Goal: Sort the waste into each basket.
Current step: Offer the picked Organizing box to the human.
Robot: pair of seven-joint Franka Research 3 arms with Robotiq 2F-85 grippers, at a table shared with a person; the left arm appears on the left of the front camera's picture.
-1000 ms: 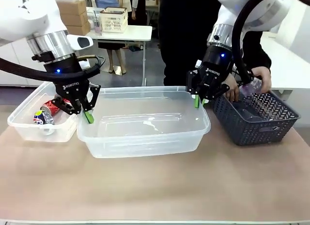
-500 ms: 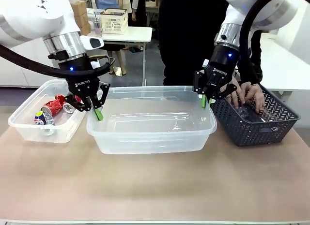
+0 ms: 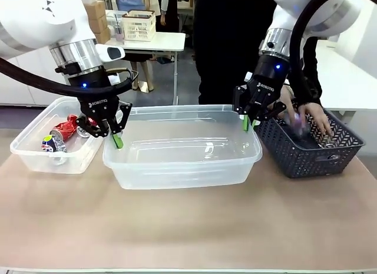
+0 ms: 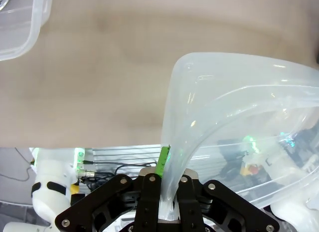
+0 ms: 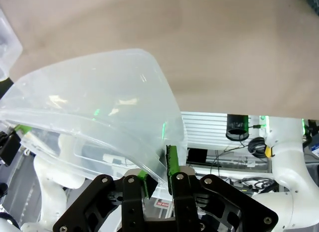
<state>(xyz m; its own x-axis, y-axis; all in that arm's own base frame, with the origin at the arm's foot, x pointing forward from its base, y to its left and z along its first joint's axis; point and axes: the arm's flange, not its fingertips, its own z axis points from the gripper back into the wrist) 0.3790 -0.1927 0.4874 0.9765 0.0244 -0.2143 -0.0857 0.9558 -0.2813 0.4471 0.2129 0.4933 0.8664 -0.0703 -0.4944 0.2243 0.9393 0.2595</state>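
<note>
At centre frame we see the large clear tub (image 3: 177, 168). The left gripper (image 3: 117, 139) pinches its left rim, the right gripper (image 3: 248, 123) its right rim, both clamped tight.

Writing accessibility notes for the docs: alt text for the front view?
Both arms' jaws are shut on opposite end rims of a large clear rectangular plastic tub. To its left, a smaller clear plastic tub holds red and blue metal cans; to its right, a person's hand is inside a dark grey lattice basket.
</note>
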